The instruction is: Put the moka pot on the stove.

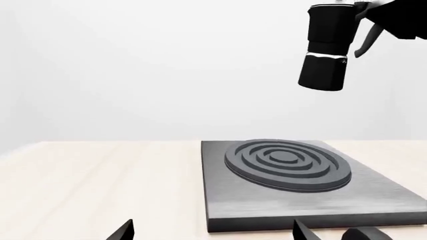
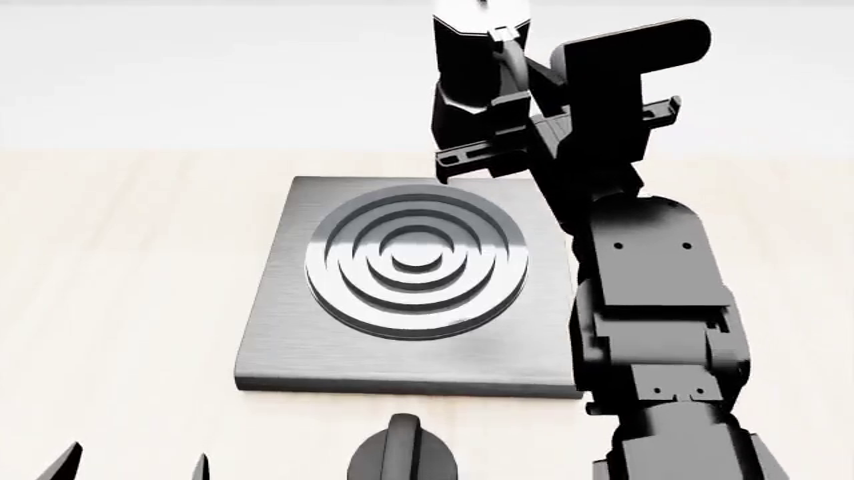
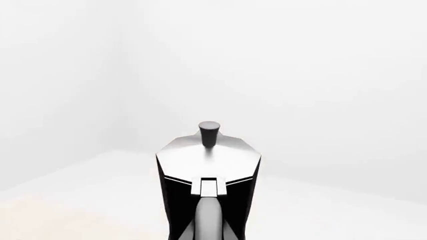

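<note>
The moka pot (image 2: 467, 70), black and faceted with a silvery lid and a small knob, hangs upright in the air above the far right part of the stove (image 2: 287, 340). My right gripper (image 2: 514, 100) is shut on its handle from the right. The pot also shows in the left wrist view (image 1: 325, 50), high above the stove (image 1: 373, 200), and in the right wrist view (image 3: 208, 165) from behind its handle. The stove's dark rings (image 2: 416, 262) are bare. My left gripper (image 2: 131, 468) is open and empty, low over the table in front of the stove's left corner (image 1: 213, 234).
A short round black knob (image 2: 400, 450) sits on the light wooden table (image 2: 120, 300) just in front of the stove; it also shows in the left wrist view (image 1: 363, 234). My right forearm (image 2: 654, 320) stretches along the stove's right edge.
</note>
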### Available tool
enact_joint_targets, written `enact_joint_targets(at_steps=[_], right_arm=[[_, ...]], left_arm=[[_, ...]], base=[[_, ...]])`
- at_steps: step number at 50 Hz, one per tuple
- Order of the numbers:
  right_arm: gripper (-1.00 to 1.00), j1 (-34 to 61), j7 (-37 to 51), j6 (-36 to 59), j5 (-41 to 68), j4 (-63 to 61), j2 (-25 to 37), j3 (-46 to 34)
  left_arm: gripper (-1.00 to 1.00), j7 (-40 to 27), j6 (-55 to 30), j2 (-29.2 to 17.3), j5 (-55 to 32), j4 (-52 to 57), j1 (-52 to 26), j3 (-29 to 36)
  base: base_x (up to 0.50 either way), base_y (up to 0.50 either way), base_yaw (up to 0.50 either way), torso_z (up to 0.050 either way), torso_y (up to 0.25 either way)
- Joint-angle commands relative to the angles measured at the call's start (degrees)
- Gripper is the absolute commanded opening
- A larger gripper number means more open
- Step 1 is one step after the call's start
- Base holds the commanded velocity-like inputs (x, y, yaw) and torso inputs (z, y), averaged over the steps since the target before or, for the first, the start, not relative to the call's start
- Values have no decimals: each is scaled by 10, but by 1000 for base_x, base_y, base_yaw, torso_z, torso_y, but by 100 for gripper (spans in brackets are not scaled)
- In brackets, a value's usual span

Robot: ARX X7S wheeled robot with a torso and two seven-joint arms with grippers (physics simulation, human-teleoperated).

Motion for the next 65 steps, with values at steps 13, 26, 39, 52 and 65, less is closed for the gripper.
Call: enact_joint_targets(at_steps=[13, 26, 39, 52, 65], right_arm=[[-100, 31, -26, -2, -75, 58, -49, 101], [-100, 18, -25, 22, -146, 58, -59, 172], [-100, 12, -12, 36, -83, 59, -61, 90], [-100, 3, 1, 46, -23, 59, -61, 25], [-100, -8, 6, 52, -21, 59, -61, 26]], left_arm=[[100, -2, -2, -3, -5, 0, -3, 2], [100, -4, 0, -3, -6, -3, -4, 3], [100, -9, 4, -8, -4, 8, 6, 3], [100, -11, 4, -10, -4, 9, 6, 3], [100, -14, 4, -13, -5, 11, 7, 4]], base=[[0, 0, 0, 0, 1], [0, 0, 0, 0, 2], [0, 0, 0, 0, 1], [0, 0, 0, 1, 2], [0, 0, 0, 0, 1]])
